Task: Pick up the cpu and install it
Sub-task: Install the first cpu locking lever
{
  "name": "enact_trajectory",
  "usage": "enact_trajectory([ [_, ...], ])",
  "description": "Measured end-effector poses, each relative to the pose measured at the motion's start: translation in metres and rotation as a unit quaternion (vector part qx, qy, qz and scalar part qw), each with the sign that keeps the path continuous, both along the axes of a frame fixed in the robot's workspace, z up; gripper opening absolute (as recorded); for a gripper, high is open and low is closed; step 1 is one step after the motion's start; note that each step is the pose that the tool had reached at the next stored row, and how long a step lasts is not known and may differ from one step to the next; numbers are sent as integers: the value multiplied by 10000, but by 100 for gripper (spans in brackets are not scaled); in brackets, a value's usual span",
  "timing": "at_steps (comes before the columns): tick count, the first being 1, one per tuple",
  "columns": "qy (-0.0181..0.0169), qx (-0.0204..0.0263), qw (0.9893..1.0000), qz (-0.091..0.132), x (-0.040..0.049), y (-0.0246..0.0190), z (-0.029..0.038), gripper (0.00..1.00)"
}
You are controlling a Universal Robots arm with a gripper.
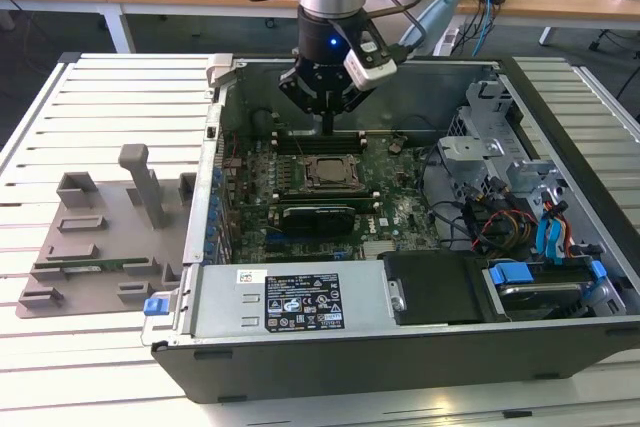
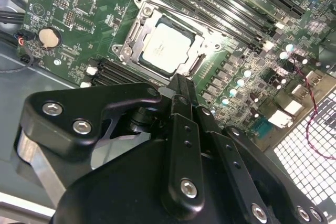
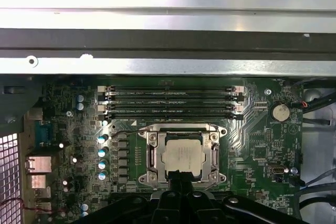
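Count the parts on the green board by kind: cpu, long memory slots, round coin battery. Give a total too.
cpu: 1
memory slots: 8
coin battery: 1
Total: 10

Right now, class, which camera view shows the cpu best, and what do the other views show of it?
The second wrist view shows the cpu best: its pale top lies large inside the socket frame. The first wrist view shows it squarely from above, its near edge hidden by the gripper. In the exterior view it is a small dim patch under the gripper.
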State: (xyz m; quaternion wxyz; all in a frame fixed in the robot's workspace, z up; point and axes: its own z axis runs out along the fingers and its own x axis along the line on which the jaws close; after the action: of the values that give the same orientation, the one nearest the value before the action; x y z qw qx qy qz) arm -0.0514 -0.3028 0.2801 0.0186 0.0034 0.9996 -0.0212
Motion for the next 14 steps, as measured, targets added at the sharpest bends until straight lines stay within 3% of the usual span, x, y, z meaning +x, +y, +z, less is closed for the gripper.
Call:
enact_trajectory([
  [14, 0, 0, 10000, 0, -68, 0, -17, 11],
])
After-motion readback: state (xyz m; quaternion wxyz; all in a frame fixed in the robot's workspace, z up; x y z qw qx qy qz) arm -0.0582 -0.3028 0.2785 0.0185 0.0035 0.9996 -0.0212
